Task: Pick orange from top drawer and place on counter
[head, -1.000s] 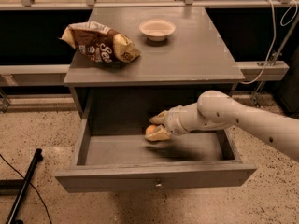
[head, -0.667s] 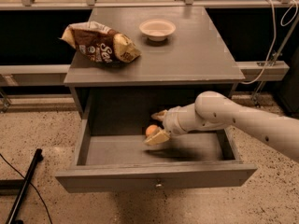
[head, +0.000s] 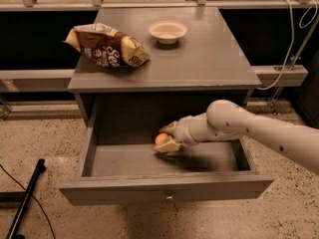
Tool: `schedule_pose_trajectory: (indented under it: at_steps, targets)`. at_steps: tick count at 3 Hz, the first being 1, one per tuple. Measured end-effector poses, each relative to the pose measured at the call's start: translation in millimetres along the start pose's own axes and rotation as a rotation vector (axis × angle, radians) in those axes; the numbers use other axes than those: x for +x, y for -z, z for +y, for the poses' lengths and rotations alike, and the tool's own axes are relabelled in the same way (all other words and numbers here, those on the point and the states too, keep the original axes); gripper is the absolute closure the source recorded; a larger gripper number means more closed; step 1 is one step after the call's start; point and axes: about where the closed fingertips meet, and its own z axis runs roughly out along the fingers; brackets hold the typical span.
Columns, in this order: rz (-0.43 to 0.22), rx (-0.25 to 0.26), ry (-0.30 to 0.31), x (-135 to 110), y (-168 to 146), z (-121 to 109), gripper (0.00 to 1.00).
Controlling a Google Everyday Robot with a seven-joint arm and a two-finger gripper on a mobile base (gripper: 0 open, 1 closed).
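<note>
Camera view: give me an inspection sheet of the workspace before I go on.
Surface: counter grey and flat; orange not yet on it.
Job's things: top drawer pulled open; orange inside it.
Clutter: chip bag on the counter, picture left; white bowl upright near its back edge.
Gripper: gripper inside the drawer, closing on the orange.
Cables: white cable hangs at picture right; black cable on the floor, lower left.
Surroundings: speckled floor; black bar lying on it.

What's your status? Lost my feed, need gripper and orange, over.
Gripper in open top drawer, closing on orange. Orange inside drawer, not yet on counter. Chip bag and bowl at counter's back.
</note>
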Motion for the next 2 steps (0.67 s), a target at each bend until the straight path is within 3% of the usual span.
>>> schedule_pose_trajectory:
  at_steps: [1, 2]
  targets:
    - [-0.182, -0.053, -0.030, -10, 13, 3, 0.76]
    - [-0.414, -0.093, 0.005, -41, 55, 7, 0.98]
